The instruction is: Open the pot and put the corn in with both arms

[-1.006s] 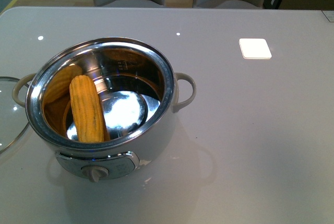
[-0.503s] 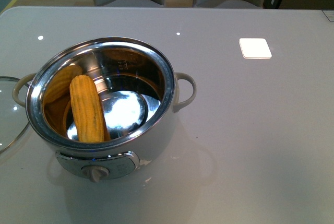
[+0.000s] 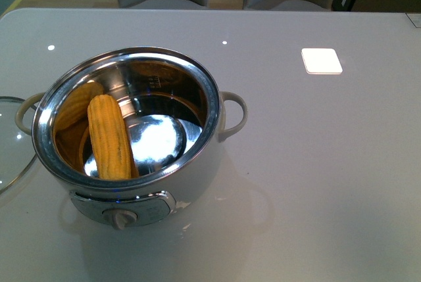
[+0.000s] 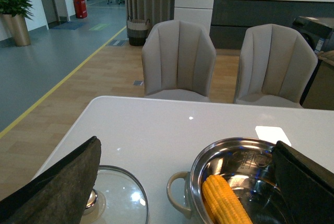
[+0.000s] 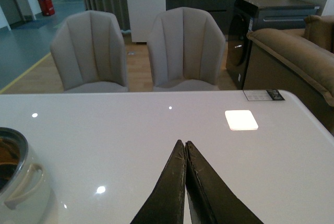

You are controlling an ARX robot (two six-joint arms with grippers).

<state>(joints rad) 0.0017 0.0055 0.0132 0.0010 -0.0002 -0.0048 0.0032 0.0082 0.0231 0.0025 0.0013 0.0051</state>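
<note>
One pot [image 3: 197, 164] sits on one pale surface [image 3: 316, 164], holding one corn cob [image 3: 109, 137]. One glass lid [image 3: 10, 144] lies beside the pot, and one small white square pad [image 3: 321, 60] lies apart. Two grey chairs [image 4: 179, 59] stand behind. The pot has two loop handles [image 3: 234, 114].

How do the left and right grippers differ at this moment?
The left gripper stands wide open, its fingers far apart; the right gripper is shut, fingertips touching. The left gripper hangs above the lid and the pot with the corn; the right gripper hangs over bare table, beside the pot. Both hold nothing.
</note>
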